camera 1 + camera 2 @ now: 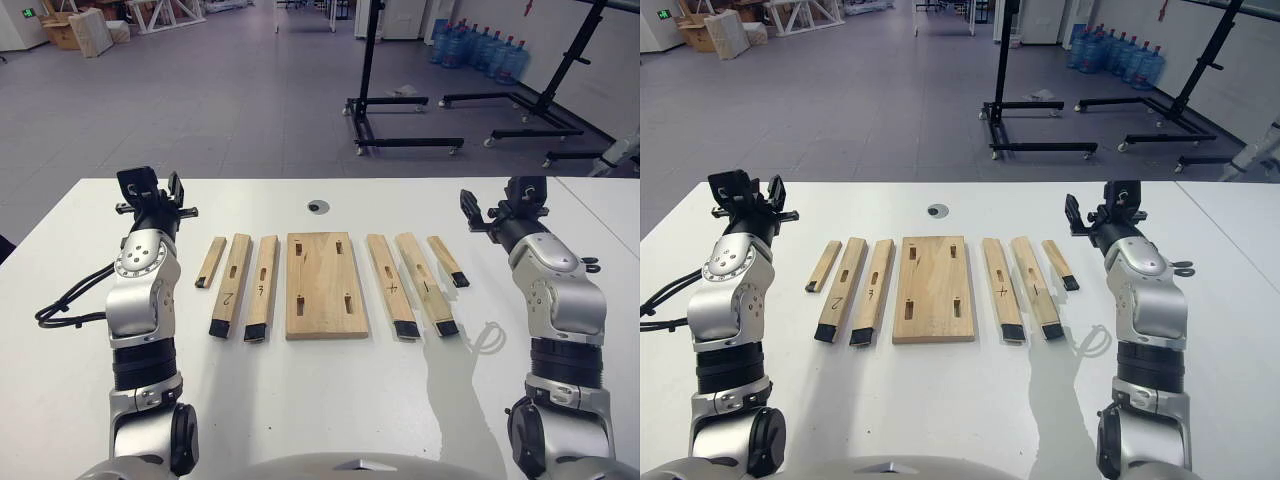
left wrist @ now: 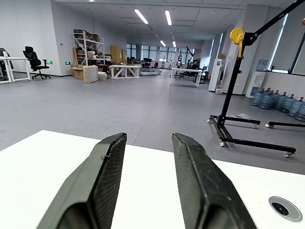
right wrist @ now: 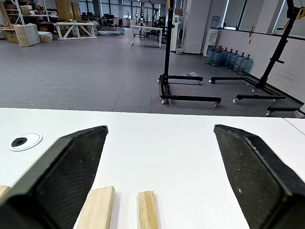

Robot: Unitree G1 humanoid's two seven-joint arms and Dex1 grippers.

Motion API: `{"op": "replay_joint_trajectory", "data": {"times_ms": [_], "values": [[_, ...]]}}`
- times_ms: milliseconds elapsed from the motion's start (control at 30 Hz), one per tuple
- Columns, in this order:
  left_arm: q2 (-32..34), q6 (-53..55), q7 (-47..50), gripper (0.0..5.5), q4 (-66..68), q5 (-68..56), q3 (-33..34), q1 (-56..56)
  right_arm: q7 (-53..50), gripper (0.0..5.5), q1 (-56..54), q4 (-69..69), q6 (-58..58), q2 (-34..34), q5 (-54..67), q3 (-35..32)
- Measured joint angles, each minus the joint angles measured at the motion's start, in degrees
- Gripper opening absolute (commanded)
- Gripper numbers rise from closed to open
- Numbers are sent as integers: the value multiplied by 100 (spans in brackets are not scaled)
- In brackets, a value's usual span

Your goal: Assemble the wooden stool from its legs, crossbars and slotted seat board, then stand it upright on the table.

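Observation:
The slotted seat board [image 1: 326, 285] lies flat at the middle of the white table [image 1: 320, 400]. To its left lie two long legs [image 1: 262, 287] [image 1: 231, 283] with black feet, and a short crossbar [image 1: 211, 262]. On the right lie two more legs [image 1: 390, 285] [image 1: 425, 283] and a short crossbar [image 1: 447, 260]. My left gripper [image 1: 152, 185] is held above the table, left of and behind the row, open and empty [image 2: 148, 138]. My right gripper [image 1: 498, 200] is held behind the right end of the row, wide open and empty [image 3: 161, 129], with two piece ends [image 3: 97, 207] in front of it.
A round cable grommet [image 1: 318, 207] sits in the table behind the board. A black cable [image 1: 70, 300] loops beside my left arm. Black wheeled stands [image 1: 405, 110] are on the floor past the far edge. A second table [image 1: 610, 205] adjoins on the right.

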Motion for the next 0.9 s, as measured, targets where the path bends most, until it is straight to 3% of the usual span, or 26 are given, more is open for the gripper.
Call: {"op": "replay_joint_trajectory", "data": {"times_ms": [900], "values": [[14,-478,66,173,399,240,-161,85,-10,411,16,132,-150,67,-95,165]]}}
